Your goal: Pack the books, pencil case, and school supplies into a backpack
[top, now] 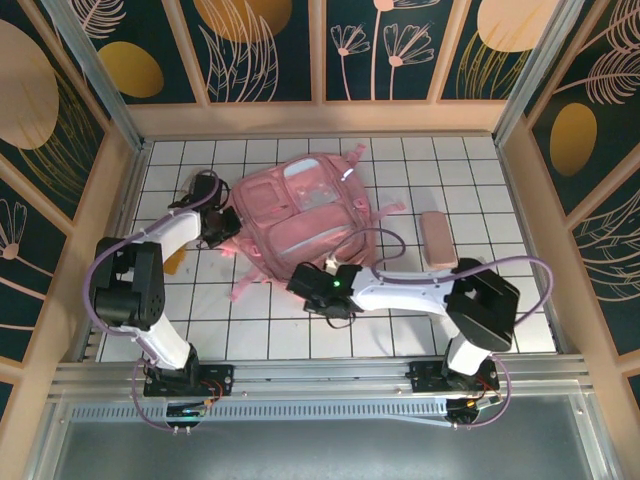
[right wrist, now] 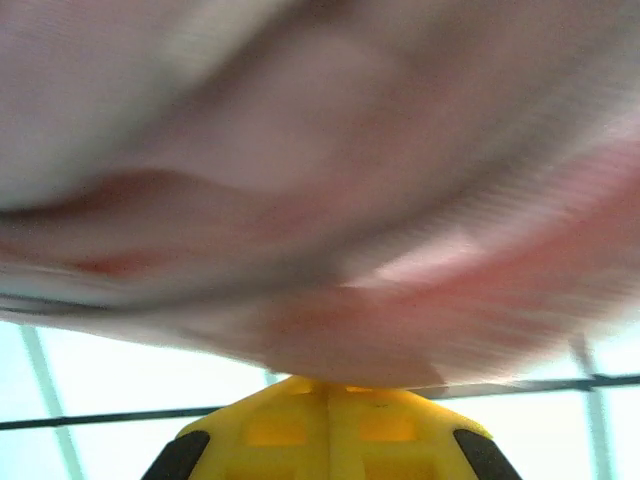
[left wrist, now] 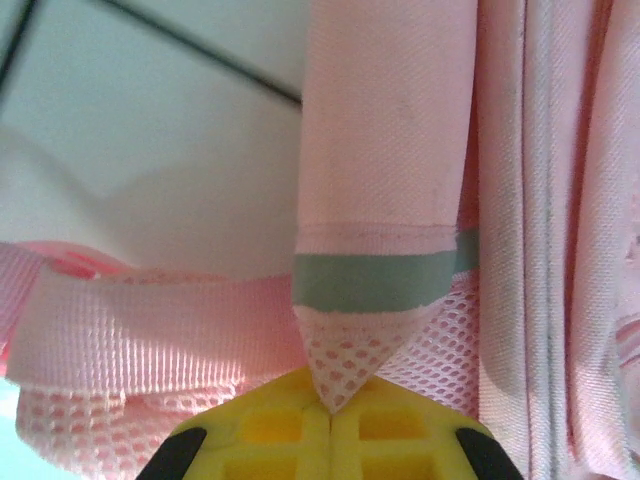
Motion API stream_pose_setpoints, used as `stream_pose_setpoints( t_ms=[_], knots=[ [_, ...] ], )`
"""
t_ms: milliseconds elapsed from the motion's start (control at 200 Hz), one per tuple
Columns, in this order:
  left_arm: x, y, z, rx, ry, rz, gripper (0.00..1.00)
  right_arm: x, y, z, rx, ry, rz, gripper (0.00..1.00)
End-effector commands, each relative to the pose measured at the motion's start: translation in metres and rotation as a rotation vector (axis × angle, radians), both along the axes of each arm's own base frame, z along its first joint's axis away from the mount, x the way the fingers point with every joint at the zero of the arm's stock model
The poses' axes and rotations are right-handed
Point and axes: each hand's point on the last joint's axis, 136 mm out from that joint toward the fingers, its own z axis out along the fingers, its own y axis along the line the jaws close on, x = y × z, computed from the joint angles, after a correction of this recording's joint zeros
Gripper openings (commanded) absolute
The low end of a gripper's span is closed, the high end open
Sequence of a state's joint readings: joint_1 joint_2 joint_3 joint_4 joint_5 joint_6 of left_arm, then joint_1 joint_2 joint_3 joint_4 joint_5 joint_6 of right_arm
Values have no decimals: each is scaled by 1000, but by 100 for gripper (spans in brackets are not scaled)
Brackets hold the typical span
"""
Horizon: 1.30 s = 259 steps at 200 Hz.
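The pink backpack (top: pixel 300 215) lies flat in the middle of the white gridded table. My left gripper (top: pixel 222 230) is at its left edge. Its yellow jaws (left wrist: pixel 330 408) are shut on the pink mesh tip of a pink flap with a grey-green strip (left wrist: pixel 375 282). My right gripper (top: pixel 318 280) is at the backpack's near edge. In the right wrist view my right gripper (right wrist: pixel 328 380) is shut, with blurred pink backpack fabric (right wrist: pixel 330 200) lifted over the tips. A pale pink oblong pencil case (top: pixel 437 240) lies to the right. A bit of orange pad (top: pixel 175 262) shows beside the left arm. The books are out of view.
Pink straps (top: pixel 245 285) trail from the backpack toward the near left. Wooden walls (top: pixel 120 200) close the table on three sides, and a metal rail (top: pixel 320 370) runs along the near edge. Open tiles lie at the far right behind the pencil case.
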<state>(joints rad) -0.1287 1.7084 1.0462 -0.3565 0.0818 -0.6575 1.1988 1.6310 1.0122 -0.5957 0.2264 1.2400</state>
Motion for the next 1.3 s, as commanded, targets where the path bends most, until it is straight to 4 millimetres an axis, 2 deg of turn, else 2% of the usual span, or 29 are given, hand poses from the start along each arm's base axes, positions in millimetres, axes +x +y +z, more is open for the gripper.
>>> stream_pose_setpoints(
  t_ms=[0,65,105,140,215,245,260,300,445,495,590,651,746,881,941,1046,1176,1291],
  knots=[
    [35,14,9,46,-92,-27,0,-3,-27,8,-41,-6,35,0],
    [37,-2,8,-36,-81,-62,0,0,-12,19,26,-27,106,0],
    [33,-10,8,-95,-74,-60,0,2,10,30,96,-53,181,0],
    [28,-17,8,-147,-65,-60,1,2,30,42,164,-69,238,10],
    [14,-27,10,-215,-52,-79,26,7,71,68,297,-102,299,31],
    [7,-26,7,-206,-37,-77,32,11,82,75,320,-115,276,37],
    [6,-24,16,-198,-57,-77,34,13,88,78,332,-120,261,38],
    [0,-17,21,-159,-62,-71,38,19,102,85,356,-149,220,39],
    [-27,9,41,-23,-63,-23,42,33,144,84,434,-249,49,43],
    [-51,15,29,1,0,-7,44,38,154,77,431,-251,16,43],
    [-84,4,8,-83,85,-14,45,45,163,59,347,-266,-14,43],
    [-96,-6,-5,-158,111,-10,45,49,166,50,288,-270,-40,45],
    [-94,-24,-15,-275,107,-15,47,55,163,35,204,-282,-77,46],
    [-75,-45,-7,-412,43,-36,49,64,159,23,177,-317,-106,44],
    [-72,-48,-5,-441,25,-30,50,65,157,24,184,-323,-108,44],
    [-77,-49,-5,-443,25,-39,50,66,154,33,223,-337,-96,42],
    [-88,-43,-6,-424,17,-12,50,60,149,39,269,-313,-32,40],
    [-89,-51,-6,-497,14,12,50,54,145,47,294,-317,25,39]
  ],
)
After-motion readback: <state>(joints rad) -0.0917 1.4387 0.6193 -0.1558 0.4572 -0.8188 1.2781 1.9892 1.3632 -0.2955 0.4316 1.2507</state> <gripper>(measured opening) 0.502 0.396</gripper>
